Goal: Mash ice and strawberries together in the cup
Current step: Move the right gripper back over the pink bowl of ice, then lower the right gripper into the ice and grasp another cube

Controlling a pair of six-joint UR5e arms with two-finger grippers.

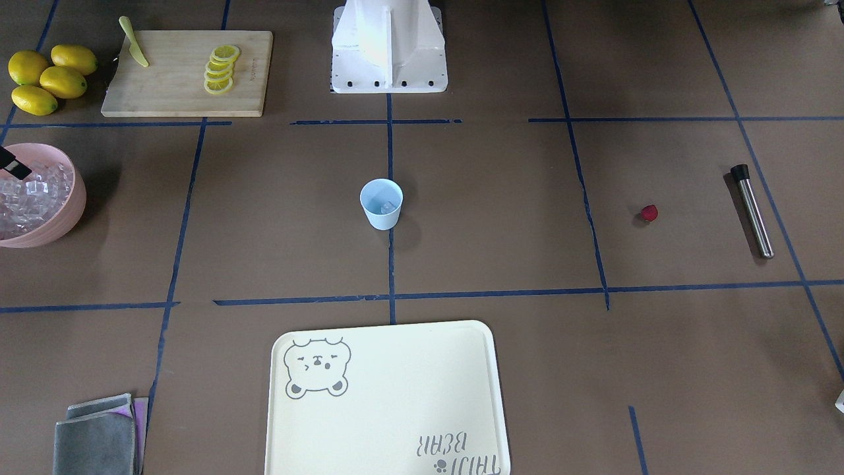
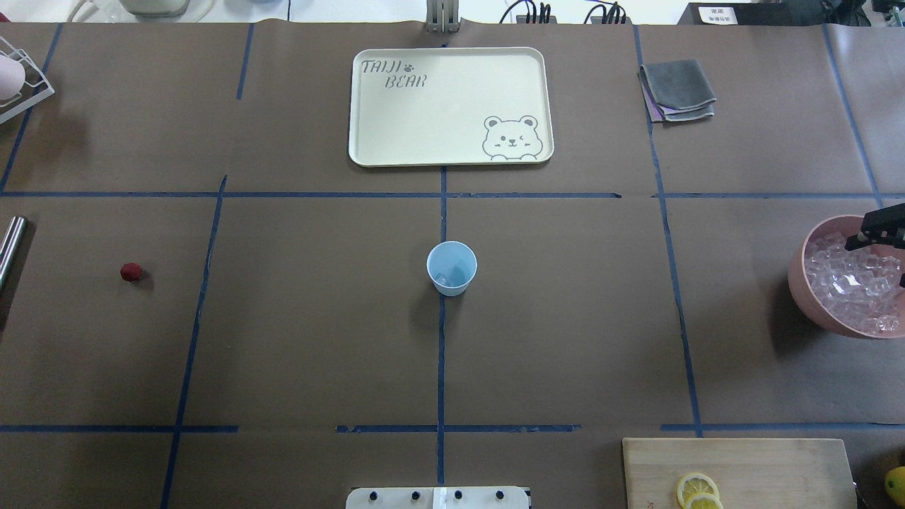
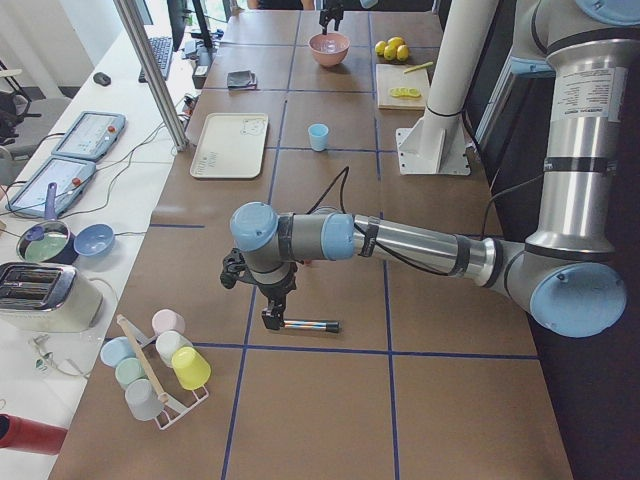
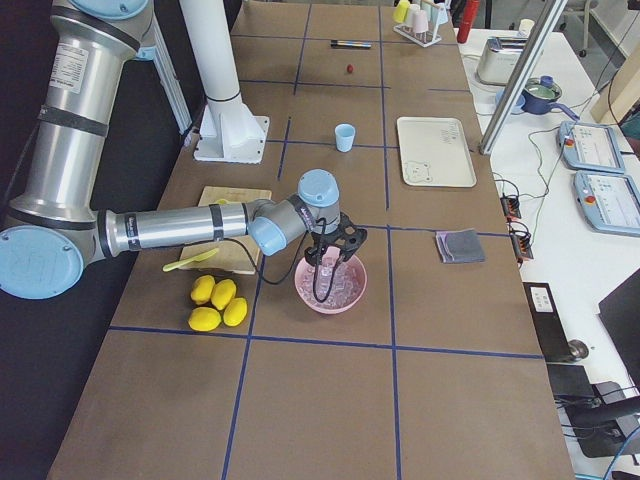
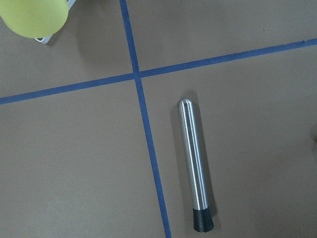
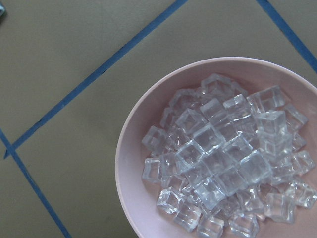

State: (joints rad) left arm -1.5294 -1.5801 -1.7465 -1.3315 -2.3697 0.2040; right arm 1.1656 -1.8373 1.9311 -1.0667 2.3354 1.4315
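Note:
The light-blue cup stands upright at the table's centre, also in the overhead view, with one ice cube inside. The small red strawberry lies on the table on my left side. More ice fills the pink bowl. My right gripper hovers over that bowl and looks open; only one black finger shows overhead. My left gripper hangs just above the steel muddler; it is open.
A cream bear tray lies beyond the cup. A cutting board holds lemon slices and a yellow knife, with whole lemons beside it. A folded grey cloth and a rack of cups sit at the table's ends.

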